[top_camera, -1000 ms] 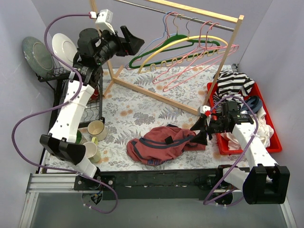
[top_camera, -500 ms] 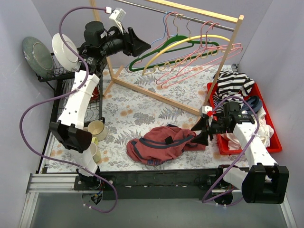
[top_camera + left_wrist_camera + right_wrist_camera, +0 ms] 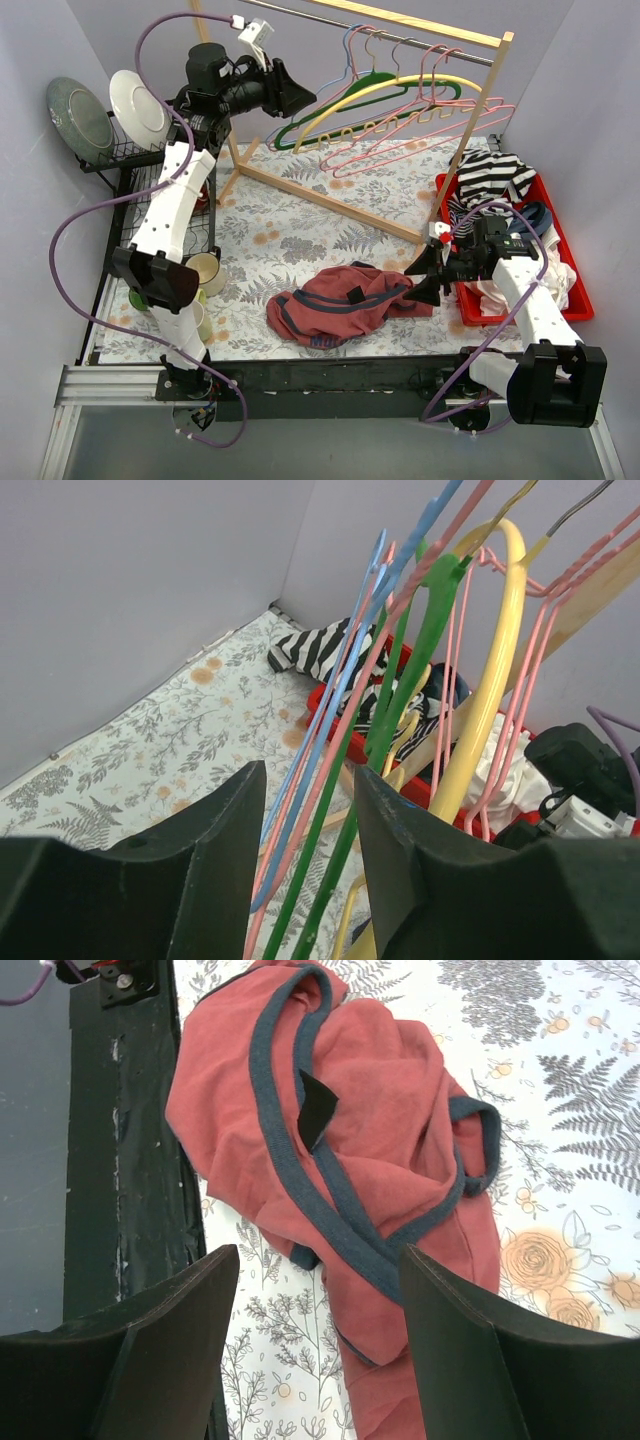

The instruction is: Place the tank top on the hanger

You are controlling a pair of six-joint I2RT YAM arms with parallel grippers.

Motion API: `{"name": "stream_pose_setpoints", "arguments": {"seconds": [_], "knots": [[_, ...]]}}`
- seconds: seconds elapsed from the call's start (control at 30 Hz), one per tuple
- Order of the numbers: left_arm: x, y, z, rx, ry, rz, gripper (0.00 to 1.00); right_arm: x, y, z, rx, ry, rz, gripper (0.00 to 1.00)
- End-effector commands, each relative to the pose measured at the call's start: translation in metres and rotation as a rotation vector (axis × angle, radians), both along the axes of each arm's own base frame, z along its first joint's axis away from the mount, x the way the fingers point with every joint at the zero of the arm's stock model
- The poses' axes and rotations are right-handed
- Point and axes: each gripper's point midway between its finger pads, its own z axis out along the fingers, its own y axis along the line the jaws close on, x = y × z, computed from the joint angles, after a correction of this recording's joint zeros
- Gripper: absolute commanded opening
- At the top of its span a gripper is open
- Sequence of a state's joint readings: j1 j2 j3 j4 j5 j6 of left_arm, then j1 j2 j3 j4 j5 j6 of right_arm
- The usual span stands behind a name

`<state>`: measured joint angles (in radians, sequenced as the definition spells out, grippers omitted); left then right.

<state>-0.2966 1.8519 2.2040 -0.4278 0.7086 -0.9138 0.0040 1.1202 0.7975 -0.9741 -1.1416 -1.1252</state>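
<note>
The rust-red tank top (image 3: 335,305) with navy trim lies crumpled on the floral mat near the front edge; it also shows in the right wrist view (image 3: 390,1140). My right gripper (image 3: 421,280) is open at the shirt's right end, and its jaws (image 3: 318,1255) stand over the cloth's edge without holding it. The light-blue wire hanger (image 3: 347,52) hangs on the rail among other hangers. My left gripper (image 3: 300,97) is closing, raised at the left ends of the hangers. In the left wrist view the blue hanger (image 3: 330,705) runs between the closing jaws (image 3: 308,770), with pink and green ones.
A wooden rack (image 3: 480,110) holds pink (image 3: 430,130), green (image 3: 330,112) and yellow (image 3: 400,85) hangers. A red bin (image 3: 565,300) at right holds a striped garment (image 3: 495,170) and other cloth. A dish rack with plates (image 3: 130,100) and mugs (image 3: 205,270) stands at left.
My left arm has swung down and to the right, bringing its closing gripper to the hangers. My right gripper has stayed at the tank top's right end.
</note>
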Motion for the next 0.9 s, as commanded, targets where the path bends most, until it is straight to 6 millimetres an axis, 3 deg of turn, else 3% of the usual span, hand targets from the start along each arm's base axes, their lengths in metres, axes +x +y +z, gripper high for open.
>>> {"name": "stream_pose_setpoints", "arguments": {"seconds": [0.0,0.27,0.43,0.6,0.67,0.73,0.77,0.87], "knots": [[-0.005,0.001,0.008,0.017,-0.037,-0.010,0.39,0.003,0.000,0.012,0.045,-0.008,-0.009,0.73],[0.004,-0.015,-0.010,0.089,-0.054,0.041,0.32,0.004,-0.002,0.014,0.053,-0.006,-0.017,0.73],[0.009,-0.017,-0.009,0.135,-0.099,0.106,0.21,0.004,-0.003,0.015,0.060,-0.003,-0.022,0.73],[0.002,-0.020,0.003,0.153,-0.183,0.118,0.00,0.004,-0.004,0.016,0.064,-0.003,-0.026,0.73],[-0.004,-0.018,0.005,0.148,-0.199,0.121,0.00,0.004,-0.004,0.016,0.065,-0.002,-0.026,0.73],[-0.012,-0.014,0.023,0.115,-0.252,0.134,0.00,0.004,-0.004,0.017,0.068,-0.005,-0.025,0.73],[-0.012,-0.013,0.016,0.118,-0.245,0.138,0.00,0.005,-0.005,0.017,0.069,-0.006,-0.029,0.73],[-0.020,-0.006,0.034,0.076,-0.293,0.168,0.00,0.005,-0.006,0.017,0.070,-0.008,-0.031,0.73]]}}
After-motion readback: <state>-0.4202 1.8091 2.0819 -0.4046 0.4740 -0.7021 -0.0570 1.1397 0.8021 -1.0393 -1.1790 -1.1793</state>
